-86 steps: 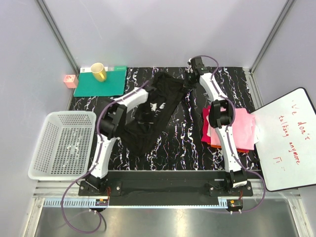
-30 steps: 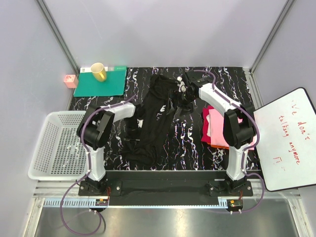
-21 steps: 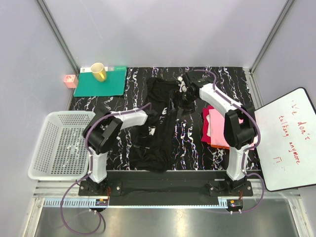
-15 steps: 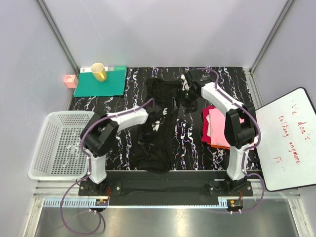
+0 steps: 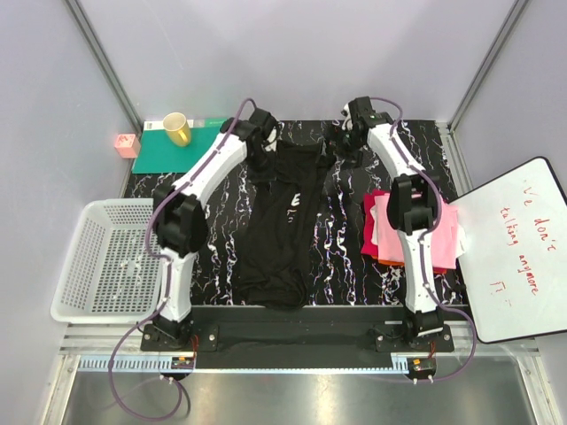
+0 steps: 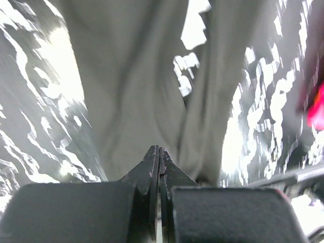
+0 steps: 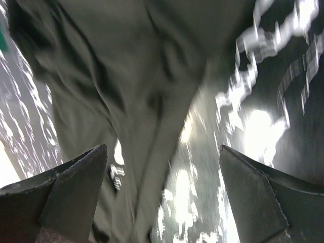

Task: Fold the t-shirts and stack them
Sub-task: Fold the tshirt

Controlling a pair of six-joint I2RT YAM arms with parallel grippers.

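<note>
The black t-shirt [image 5: 282,221] lies stretched out lengthways down the middle of the black marbled table [image 5: 354,266]. Its hem is at the near end and its collar end is far from the arm bases. A bit of white lettering shows on the chest, too small to read.

The left end effector [image 5: 264,146] sits at the shirt's far-left corner. In the left wrist view it [image 6: 159,150] is clenched tight on nothing, above the black t-shirt. The right end effector [image 5: 342,144] is at the shirt's far-right corner. In the right wrist view it [image 7: 162,152] is spread wide, released, with nothing between its fingers [image 7: 76,187]. Rumpled dark cloth and a patch of table lie below the gap.

To the right of the black t-shirt, well apart from it, is a stack of folded shirts. A pink shirt [image 5: 443,232] is on top, a red shirt [image 5: 368,232] shows along the side nearest the black shirt, and an orange shirt [image 5: 386,262] peeks out at the near edge. The right arm's forearm crosses above this stack. Further right of the black t-shirt, past the stack, a whiteboard [image 5: 514,257] with red handwriting leans against the wall.

To the left of the black t-shirt a white perforated basket [image 5: 111,257] sits at the table's edge, its holed bottom in plain sight. Off the shirt's far-left corner is a green mat [image 5: 190,155] with a yellow cup [image 5: 176,129] standing upright on it. What the cup holds I cannot tell. A small pink box [image 5: 127,144] sits just to the left of the mat.
</note>
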